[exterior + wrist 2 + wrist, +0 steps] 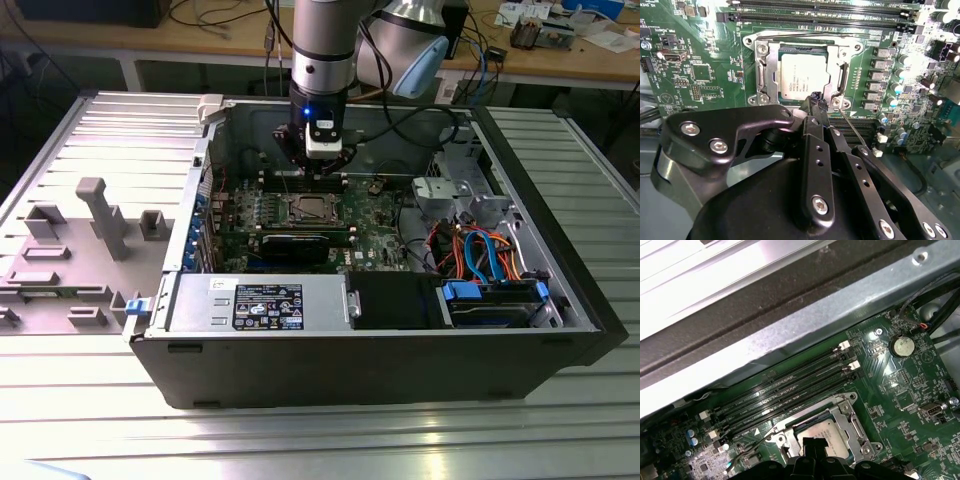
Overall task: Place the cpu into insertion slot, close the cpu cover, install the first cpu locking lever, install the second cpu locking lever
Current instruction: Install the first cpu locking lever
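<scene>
One open computer case (380, 350) lies on a ribbed metal table (320, 440) in the exterior view, holding a green motherboard (380, 240) at frame centre.

Item 1, gripper (314, 162): black, on a grey arm descending from the top centre of the exterior view, hanging above the memory slots (300, 178) and just above the socket area. In the second wrist view the gripper (816, 102) occupies the lower half of the frame, its black fingertips drawn close together with nothing visibly between them, just at the lower edge of the socket. In the first wrist view the fingertips (812, 446) sit at bottom centre, over the chip's near edge.

Item 2, cpu (805, 75): silvery-tan square, seated flat in the insertion slot (761, 75), upper centre of the second wrist view; also at lower centre of the first wrist view (824, 432) and at centre of the exterior view (306, 208).

Item 3, cpu cover (837, 60): silver frame lying down around the chip.

Item 4, locking lever (852, 127): thin wire rod running diagonally from the socket's lower right corner, raised off the board.

Item 5, power supply (260, 305): grey box, lower left inside the case.

Item 6, coloured cables (480, 250): orange and blue, right side of the case.
</scene>
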Available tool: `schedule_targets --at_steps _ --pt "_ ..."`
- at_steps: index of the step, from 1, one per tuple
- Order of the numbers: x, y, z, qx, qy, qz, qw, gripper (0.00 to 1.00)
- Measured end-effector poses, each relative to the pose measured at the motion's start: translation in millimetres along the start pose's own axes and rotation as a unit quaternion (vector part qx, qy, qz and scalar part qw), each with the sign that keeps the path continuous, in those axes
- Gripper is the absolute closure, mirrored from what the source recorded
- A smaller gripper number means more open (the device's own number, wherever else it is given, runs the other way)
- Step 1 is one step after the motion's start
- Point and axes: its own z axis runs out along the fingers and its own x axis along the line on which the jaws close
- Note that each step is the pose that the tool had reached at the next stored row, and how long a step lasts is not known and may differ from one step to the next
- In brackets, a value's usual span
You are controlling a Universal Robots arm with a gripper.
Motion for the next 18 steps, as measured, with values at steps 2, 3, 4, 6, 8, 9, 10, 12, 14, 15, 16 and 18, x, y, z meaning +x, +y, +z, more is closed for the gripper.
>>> schedule_targets --at_steps 2,3,4,6,8,9,10,12,14,15,16,18 --pt "0.0 0.0 0.0 -0.0002 0.0001 -0.003 1.0 0.89" --pt "0.0 0.0 0.0 -0.0003 0.0002 -0.005 0.99999 0.89" --pt "0.0 0.0 0.0 -0.0003 0.0002 -0.006 0.99998 0.89" --pt "0.0 0.0 0.0 -0.0004 0.0002 -0.007 0.99997 0.89" --pt "0.0 0.0 0.0 -0.0005 0.0003 -0.009 0.99996 0.89" --pt "0.0 0.0 0.0 -0.0006 0.0004 -0.01 0.99995 0.89" --pt "0.0 0.0 0.0 -0.0007 0.0004 -0.011 0.99994 0.89" --pt "0.0 0.0 0.0 -0.0008 0.0005 -0.012 0.99992 0.89" --pt "0.0 0.0 0.0 -0.0009 0.0005 -0.014 0.9999 0.89" --pt "0.0 0.0 0.0 -0.001 0.0006 -0.015 0.99989 0.89" --pt "0.0 0.0 0.0 -0.001 0.0006 -0.015 0.99988 0.89" --pt "0.0 0.0 0.0 -0.0012 0.0006 -0.017 0.99986 0.89"
